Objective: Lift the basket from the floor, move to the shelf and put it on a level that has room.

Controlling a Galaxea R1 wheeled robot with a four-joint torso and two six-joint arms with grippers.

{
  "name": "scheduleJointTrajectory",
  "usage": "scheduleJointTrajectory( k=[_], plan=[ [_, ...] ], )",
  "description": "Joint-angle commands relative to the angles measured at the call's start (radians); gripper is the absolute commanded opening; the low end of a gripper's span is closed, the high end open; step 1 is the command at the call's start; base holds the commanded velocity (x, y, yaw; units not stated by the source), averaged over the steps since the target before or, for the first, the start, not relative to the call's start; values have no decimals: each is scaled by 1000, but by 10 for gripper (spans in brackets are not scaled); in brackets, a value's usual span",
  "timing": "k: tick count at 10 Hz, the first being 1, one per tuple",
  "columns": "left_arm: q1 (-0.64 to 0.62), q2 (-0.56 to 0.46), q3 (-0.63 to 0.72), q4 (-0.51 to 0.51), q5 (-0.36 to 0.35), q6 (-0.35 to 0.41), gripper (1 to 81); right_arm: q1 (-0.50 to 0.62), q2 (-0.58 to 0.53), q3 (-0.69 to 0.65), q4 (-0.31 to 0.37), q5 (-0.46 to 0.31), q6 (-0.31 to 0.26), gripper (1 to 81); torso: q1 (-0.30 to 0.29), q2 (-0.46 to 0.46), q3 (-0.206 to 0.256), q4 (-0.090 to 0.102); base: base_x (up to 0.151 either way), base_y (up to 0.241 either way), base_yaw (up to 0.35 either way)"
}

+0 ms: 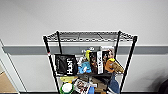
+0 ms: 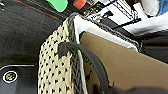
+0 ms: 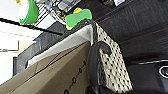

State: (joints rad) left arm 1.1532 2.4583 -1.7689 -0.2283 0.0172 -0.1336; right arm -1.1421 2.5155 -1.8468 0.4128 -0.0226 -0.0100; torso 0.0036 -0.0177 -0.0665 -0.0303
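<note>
The cream-white woven basket [image 2: 53,72] with its dark grey rim hangs over the floor [image 2: 22,32], dark carpet with a thin red stripe. A brown cardboard box [image 2: 125,65] stands inside it. In the left wrist view one dark handle [image 2: 87,58] arches up into my left gripper [image 2: 102,88]. In the right wrist view the basket [image 3: 112,67] shows again, its other handle [image 3: 93,62] rising into my right gripper [image 3: 93,89]. In the head view the black wire shelf [image 1: 51,62] stands straight ahead against the wall. Its top level [image 1: 87,36] is a bare wire grid.
The shelf's lower tiers are crowded: a black bag [image 1: 65,64], books [image 1: 100,61], a green-lidded tub [image 1: 67,88]. A green sponge [image 3: 78,17] and a green tub [image 3: 28,11] sit on a low tier close to the basket. My base [image 2: 10,76] is below. Wooden flooring [image 1: 5,85] lies at the left.
</note>
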Motion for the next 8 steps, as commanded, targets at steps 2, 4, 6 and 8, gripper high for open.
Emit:
scheduleJointTrajectory(
  k=[2,4,6,8],
  plan=[
    [-94,-14,28,4,32,-1,10,109,-16,54,-5,-50,4,10,0,0,0,0,106,0,0],
    [-94,-16,28,4,32,-1,10,109,-16,51,-5,-50,4,10,0,0,0,0,105,0,0],
    [-94,-14,28,4,32,-1,10,109,-16,51,-6,-50,4,10,0,0,0,0,106,0,0],
    [-94,-14,28,4,32,-1,10,109,-16,55,-6,-50,4,10,0,0,0,0,105,0,0]
  ],
)
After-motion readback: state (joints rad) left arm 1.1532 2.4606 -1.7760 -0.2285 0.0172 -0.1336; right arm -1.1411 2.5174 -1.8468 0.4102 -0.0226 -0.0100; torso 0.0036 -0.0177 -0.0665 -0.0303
